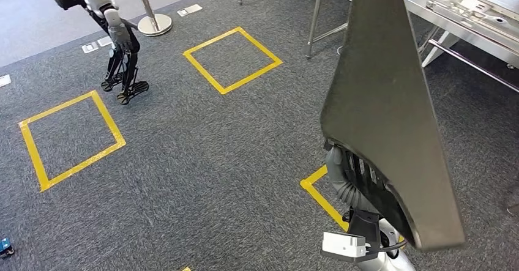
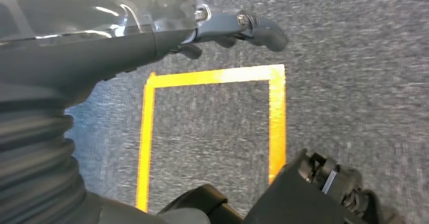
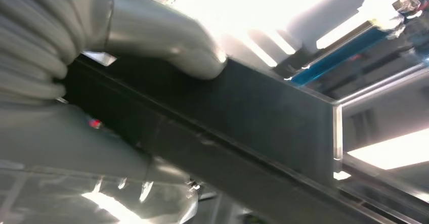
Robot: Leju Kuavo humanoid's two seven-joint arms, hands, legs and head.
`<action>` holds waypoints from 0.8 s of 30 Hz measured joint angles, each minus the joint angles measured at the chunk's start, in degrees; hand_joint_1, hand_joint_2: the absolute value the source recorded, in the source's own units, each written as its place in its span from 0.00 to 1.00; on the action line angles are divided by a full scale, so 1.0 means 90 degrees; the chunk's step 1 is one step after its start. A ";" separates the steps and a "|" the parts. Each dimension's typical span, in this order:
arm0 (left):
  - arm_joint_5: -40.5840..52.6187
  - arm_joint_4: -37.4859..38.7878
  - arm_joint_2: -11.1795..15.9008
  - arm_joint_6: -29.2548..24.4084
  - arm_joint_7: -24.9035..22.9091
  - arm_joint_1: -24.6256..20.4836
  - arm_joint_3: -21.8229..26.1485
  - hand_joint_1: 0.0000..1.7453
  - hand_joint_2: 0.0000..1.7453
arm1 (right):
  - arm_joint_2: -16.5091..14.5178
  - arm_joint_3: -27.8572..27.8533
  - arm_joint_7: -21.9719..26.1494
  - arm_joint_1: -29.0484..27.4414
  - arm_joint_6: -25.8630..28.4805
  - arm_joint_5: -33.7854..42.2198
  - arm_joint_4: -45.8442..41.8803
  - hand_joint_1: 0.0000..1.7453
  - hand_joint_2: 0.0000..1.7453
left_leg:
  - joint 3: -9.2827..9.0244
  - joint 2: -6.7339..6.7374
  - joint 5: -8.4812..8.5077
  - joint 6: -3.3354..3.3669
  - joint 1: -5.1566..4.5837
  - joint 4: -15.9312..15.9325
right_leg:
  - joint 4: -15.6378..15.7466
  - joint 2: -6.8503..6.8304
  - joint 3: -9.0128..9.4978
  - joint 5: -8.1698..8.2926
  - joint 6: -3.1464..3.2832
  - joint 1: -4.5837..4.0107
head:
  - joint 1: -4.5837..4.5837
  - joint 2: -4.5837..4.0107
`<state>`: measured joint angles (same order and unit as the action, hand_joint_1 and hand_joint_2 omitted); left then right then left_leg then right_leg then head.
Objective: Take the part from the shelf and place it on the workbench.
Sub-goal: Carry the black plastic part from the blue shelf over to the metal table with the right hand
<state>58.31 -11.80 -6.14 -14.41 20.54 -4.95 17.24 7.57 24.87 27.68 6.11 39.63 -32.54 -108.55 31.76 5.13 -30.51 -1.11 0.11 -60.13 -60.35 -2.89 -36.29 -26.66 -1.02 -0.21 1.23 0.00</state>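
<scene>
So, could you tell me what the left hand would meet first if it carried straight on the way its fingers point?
Most likely the carpet. The left hand hangs with fingers pointing down at the floor, holding nothing, and nothing shows between fingertips and carpet. Depth is hard to judge, though.

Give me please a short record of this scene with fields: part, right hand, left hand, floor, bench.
part: long black panel, held upright, off the floor
right hand: grips the panel near its lower end
left hand: hangs at the side, holds nothing
floor: grey carpet with yellow tape squares
bench: metal workbench at the right, metal pieces on it
</scene>
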 joint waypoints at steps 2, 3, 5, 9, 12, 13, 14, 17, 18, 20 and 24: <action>0.0026 -0.0001 -0.0013 0.0001 -0.0026 -0.0006 -0.0003 0.00 1.00 | -0.0002 -0.0005 0.0000 0.0004 0.0000 -0.0024 -0.0002 0.96 1.00 | -0.0054 -0.0017 -0.0064 -0.0062 0.0015 -0.0017 | 0.0033 0.0118 0.0033 0.0004 0.0068 0.0032 | -0.0047 0.0000; 0.0039 -0.0002 -0.0019 0.0001 -0.0040 -0.0007 -0.0005 0.00 1.00 | -0.0002 -0.0006 -0.0001 0.0017 0.0000 -0.0038 -0.0003 0.96 1.00 | -0.0007 -0.0128 -0.0168 -0.0087 0.0028 -0.0171 | 0.0049 0.0171 0.0055 0.0007 0.0114 0.0053 | -0.0076 0.0000; 0.0047 -0.0002 -0.0027 0.0001 -0.0065 -0.0013 -0.0007 0.00 1.00 | -0.0002 -0.0003 -0.0005 0.0048 0.0000 -0.0054 -0.0002 0.96 1.00 | 0.0321 -0.0421 -0.0522 -0.0103 0.0045 -0.0888 | 0.0060 0.0277 0.0081 0.0002 0.0181 0.0074 | -0.0170 0.0000; 0.0019 -0.0002 -0.0035 0.0001 -0.0090 -0.0060 -0.0006 0.00 1.00 | 0.0004 0.0003 -0.0011 0.0062 0.0000 -0.0083 -0.0002 0.96 1.00 | 0.0793 -0.0545 -0.0592 -0.0101 0.0050 -0.1690 | 0.0055 0.0529 0.0112 -0.0008 0.0204 0.0068 | -0.0281 0.0000; 0.0001 0.0002 -0.0040 -0.0001 -0.0129 -0.0035 -0.0006 0.00 1.00 | 0.0013 0.0005 -0.0052 0.0075 -0.0002 -0.0154 -0.0002 0.96 1.00 | 0.0333 -0.0787 0.0057 -0.0094 0.0089 -0.0488 | 0.0031 0.0734 0.0133 -0.0028 0.0164 0.0082 | -0.0338 0.0000; -0.0004 0.0005 -0.0044 -0.0002 -0.0141 -0.0022 -0.0005 0.00 1.00 | 0.0020 0.0008 -0.0073 0.0086 -0.0002 -0.0183 -0.0002 0.96 1.00 | 0.0230 -0.0884 0.0149 -0.0087 0.0098 -0.0208 | 0.0024 0.0789 0.0117 -0.0026 0.0134 0.0083 | -0.0347 0.0000; -0.0008 0.0008 -0.0049 -0.0004 -0.0149 -0.0009 -0.0005 0.00 1.00 | 0.0029 0.0011 -0.0093 0.0095 -0.0002 -0.0206 -0.0002 0.96 1.00 | 0.0189 -0.0945 0.0161 -0.0071 0.0095 -0.0082 | 0.0026 0.0836 0.0097 -0.0016 0.0101 0.0083 | -0.0352 0.0000; -0.0012 0.0010 -0.0069 -0.0004 -0.0192 -0.0009 -0.0002 0.00 1.00 | 0.0070 0.0015 -0.0143 0.0107 -0.0002 -0.0255 -0.0003 0.96 1.00 | 0.0172 -0.0844 0.0178 0.0030 0.0078 -0.0027 | 0.0035 0.0872 0.0060 -0.0004 0.0008 0.0095 | -0.0333 0.0000; -0.0012 0.0010 -0.0077 -0.0003 -0.0208 -0.0006 -0.0002 0.00 1.00 | 0.0086 0.0016 -0.0160 0.0117 -0.0002 -0.0268 -0.0003 0.96 1.00 | 0.0162 -0.0788 0.0190 0.0068 0.0087 -0.0006 | -0.0066 0.0785 0.0009 -0.0077 -0.0010 0.0090 | -0.0306 0.0000; -0.0012 0.0012 -0.0087 -0.0001 -0.0225 0.0012 -0.0001 0.00 1.00 | 0.0111 0.0020 -0.0188 0.0146 -0.0002 -0.0291 -0.0002 0.96 1.00 | 0.0147 -0.0656 0.0199 0.0118 0.0098 0.0020 | -0.0649 0.0546 -0.0274 -0.0395 -0.0033 0.0083 | -0.0217 0.0000; -0.0011 0.0019 -0.0086 -0.0001 -0.0258 0.0035 0.0003 0.00 1.00 | 0.0159 0.0030 -0.0244 0.0147 -0.0001 -0.0328 -0.0002 0.96 1.00 | 0.0134 -0.0391 0.0169 0.0141 0.0095 0.0019 | -0.1598 0.0403 -0.0771 -0.0619 -0.0071 0.0112 | -0.0053 0.0000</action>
<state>58.21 -11.63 -6.91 -14.42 18.22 -4.63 17.27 8.99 25.14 25.48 7.43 39.62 -35.50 -108.56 32.96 1.61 -28.99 0.15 0.96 -59.96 -74.73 0.74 -43.23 -32.23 -1.65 0.80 0.76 0.00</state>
